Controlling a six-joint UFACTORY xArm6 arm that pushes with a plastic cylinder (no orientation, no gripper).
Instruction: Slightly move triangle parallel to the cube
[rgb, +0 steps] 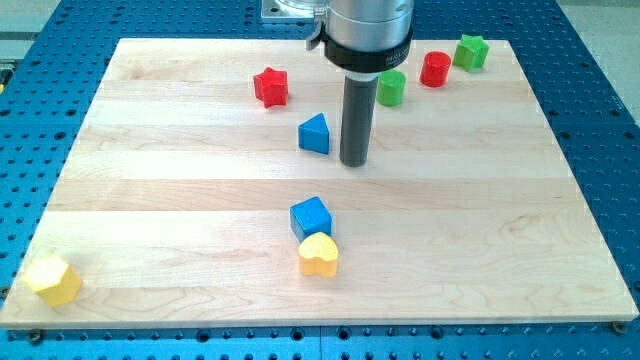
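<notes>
You see my tip (354, 161) just right of the blue triangle (314, 134), not touching. The blue cube (311, 217) sits below. There is no gripper, only a rod.

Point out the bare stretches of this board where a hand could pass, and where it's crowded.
Bare: the view's right, beyond my tip and blue cube; the left between red star and yellow block. Crowded: top right with green cylinder, red cylinder, green star; blue triangle beside my tip.
</notes>
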